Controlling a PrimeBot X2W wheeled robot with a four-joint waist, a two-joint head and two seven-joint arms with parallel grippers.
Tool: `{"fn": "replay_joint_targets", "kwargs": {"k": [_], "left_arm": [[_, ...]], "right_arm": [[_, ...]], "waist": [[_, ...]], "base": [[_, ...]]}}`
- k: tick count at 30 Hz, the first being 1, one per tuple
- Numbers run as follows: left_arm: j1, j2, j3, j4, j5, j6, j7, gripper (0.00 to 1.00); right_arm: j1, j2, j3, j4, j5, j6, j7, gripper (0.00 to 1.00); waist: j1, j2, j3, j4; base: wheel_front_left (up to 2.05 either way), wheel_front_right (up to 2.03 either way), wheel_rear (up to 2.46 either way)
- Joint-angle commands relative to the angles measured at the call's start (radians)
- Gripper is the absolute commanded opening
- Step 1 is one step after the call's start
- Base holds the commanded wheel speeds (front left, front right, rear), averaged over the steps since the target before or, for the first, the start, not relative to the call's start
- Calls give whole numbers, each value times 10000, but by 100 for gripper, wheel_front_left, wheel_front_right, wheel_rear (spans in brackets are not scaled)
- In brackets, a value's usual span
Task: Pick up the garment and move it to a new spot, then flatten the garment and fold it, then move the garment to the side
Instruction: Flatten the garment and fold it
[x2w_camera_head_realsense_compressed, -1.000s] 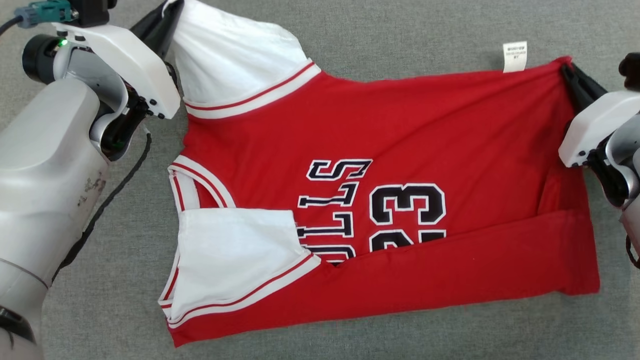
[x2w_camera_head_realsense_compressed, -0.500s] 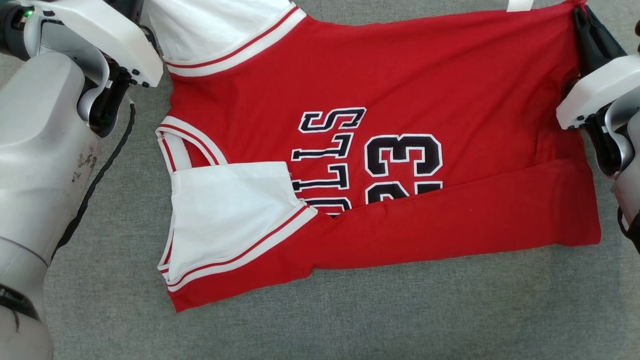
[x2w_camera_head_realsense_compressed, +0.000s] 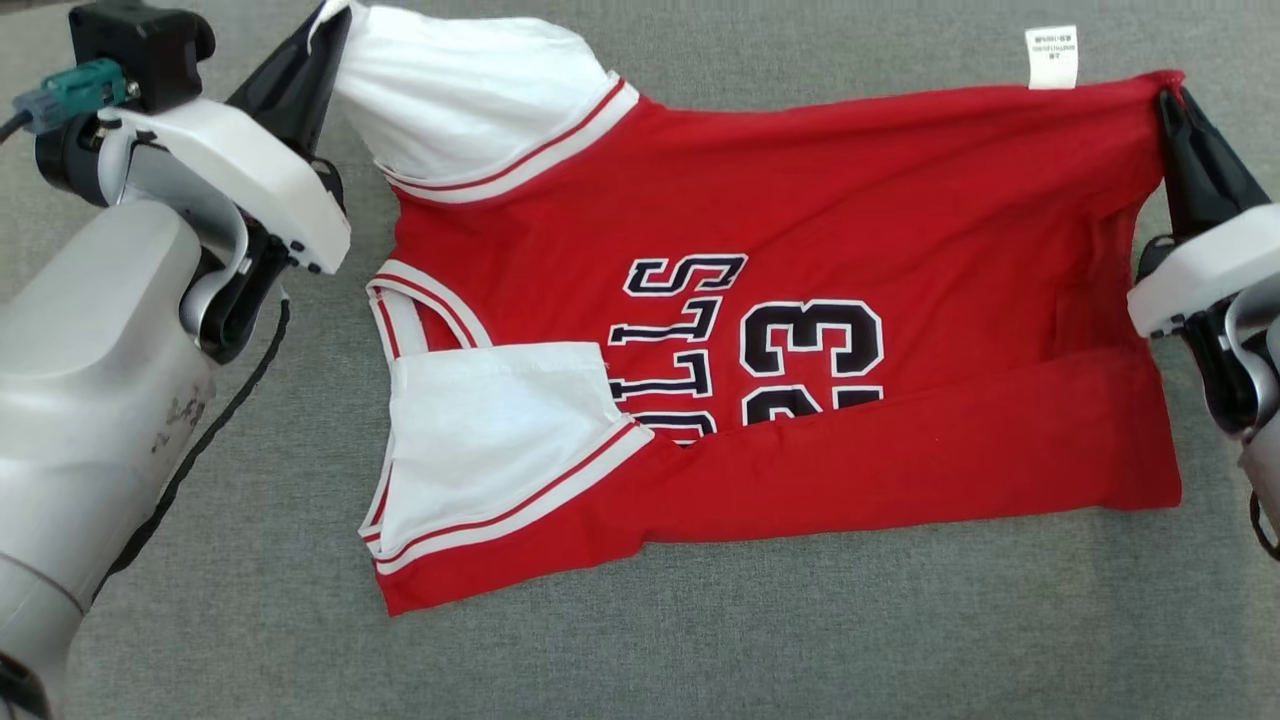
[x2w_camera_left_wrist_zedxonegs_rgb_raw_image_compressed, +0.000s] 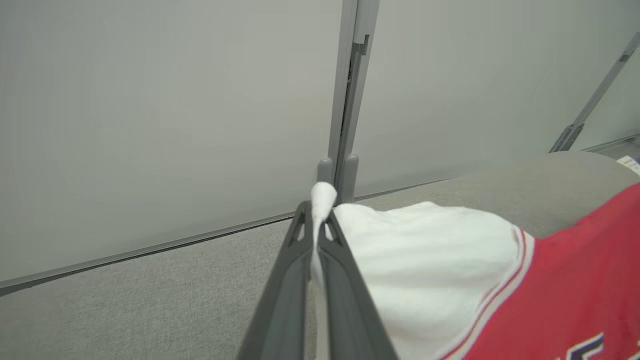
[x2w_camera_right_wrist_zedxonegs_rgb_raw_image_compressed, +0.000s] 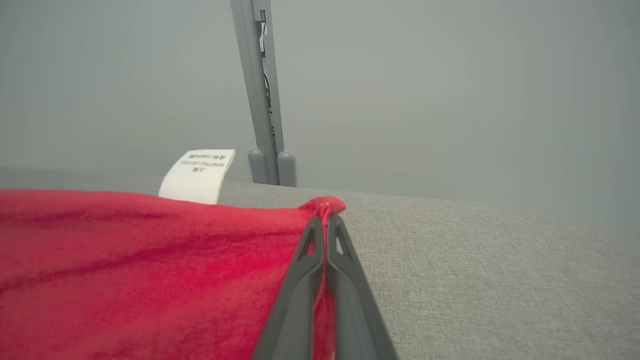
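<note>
My left hand (x2w_camera_head_realsense_compressed: 333, 20) is pinched shut on the tip of the far white sleeve (x2w_camera_head_realsense_compressed: 470, 90). The garment (x2w_camera_head_realsense_compressed: 780, 190) is spread on the grey tabletop (x2w_camera_head_realsense_compressed: 700, 660), collar left, hem right, near edge folded over, far edge lifted. It's a soft, light jersey and will sag btwn grips, so I'd hold it by the corners and keep it taut. The sideways print (x2w_camera_head_realsense_compressed: 810, 338) reads "23" and "LLS" — rest covered. Tag (x2w_camera_head_realsense_compressed: 1052, 57) text is too small to read. Right hand (x2w_camera_head_realsense_compressed: 1168, 98) is clamped on the far hem corner.

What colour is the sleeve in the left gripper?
The sleeve is white, with red-and-white striped trim. Best in the head view.
</note>
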Motion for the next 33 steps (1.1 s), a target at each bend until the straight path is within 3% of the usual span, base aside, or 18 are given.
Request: {"fn": "replay_joint_targets", "kwargs": {"k": [1,8,17,25,33], "left_arm": [[297,233,-46,-252,-95,4,-46,0],[1533,1196,-639,-2142,-627,4,338,0],[3072,2442,-1484,-4215,-1209,6,1247,0],[3938,2949,-1980,-5269,-1396,309,1965,0],[4479,2957,-2320,-5331,-1129,415,2297,0]], "right_arm": [[494,-148,-66,-293,80,-22,-49,0],[1938,-546,-200,-1125,472,-22,-52,0],[3248,-1359,710,-1617,1528,-22,283,0],[3841,-2018,1513,-2164,2461,-22,1262,0],[4233,-2458,2285,-2662,3268,-22,2344,0]], "waist": [[0,0,-307,96],[0,0,-1020,310],[0,0,-1857,460],[0,0,-2130,424],[0,0,-2316,269]], "base": [[0,0,0],[0,0,0],[0,0,0],[0,0,0],[0,0,0]]}}
